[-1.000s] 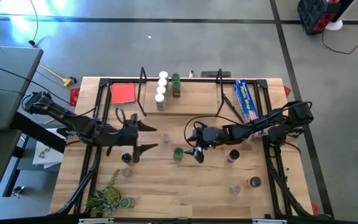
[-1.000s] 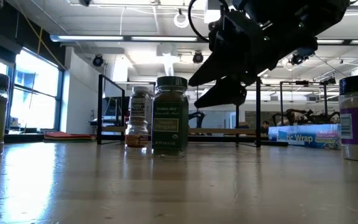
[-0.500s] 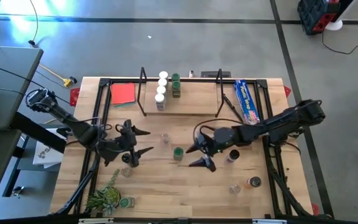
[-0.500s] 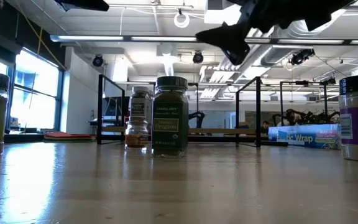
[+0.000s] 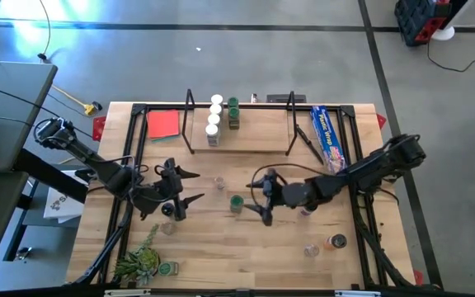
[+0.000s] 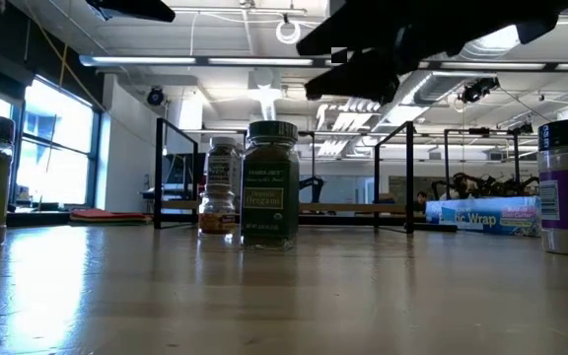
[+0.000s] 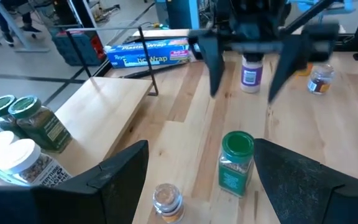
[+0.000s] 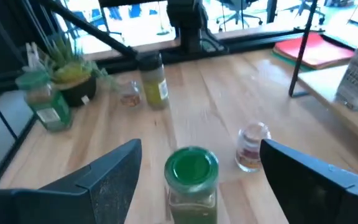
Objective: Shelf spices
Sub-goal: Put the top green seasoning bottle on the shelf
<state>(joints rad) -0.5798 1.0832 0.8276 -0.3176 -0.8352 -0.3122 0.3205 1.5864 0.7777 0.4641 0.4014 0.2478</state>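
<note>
Flanking green-topped jar (image 5: 236, 202), clear-topped jar (image 5: 218, 183), shelf (image 5: 246, 139) behind

I see a light wooden table (image 5: 221, 247) carrying the shelf (image 5: 246, 136) far, scattered spices (image 5: 236, 202), a red square (image 5: 163, 124), blue box (image 5: 328, 132), and plant (image 5: 141, 260) near-left.

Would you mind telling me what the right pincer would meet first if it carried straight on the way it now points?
Most likely the green-lidded glass spice jar: it stands upright directly ahead of the open right pincer, centred between its fingers, though depth is hard to judge.
</note>
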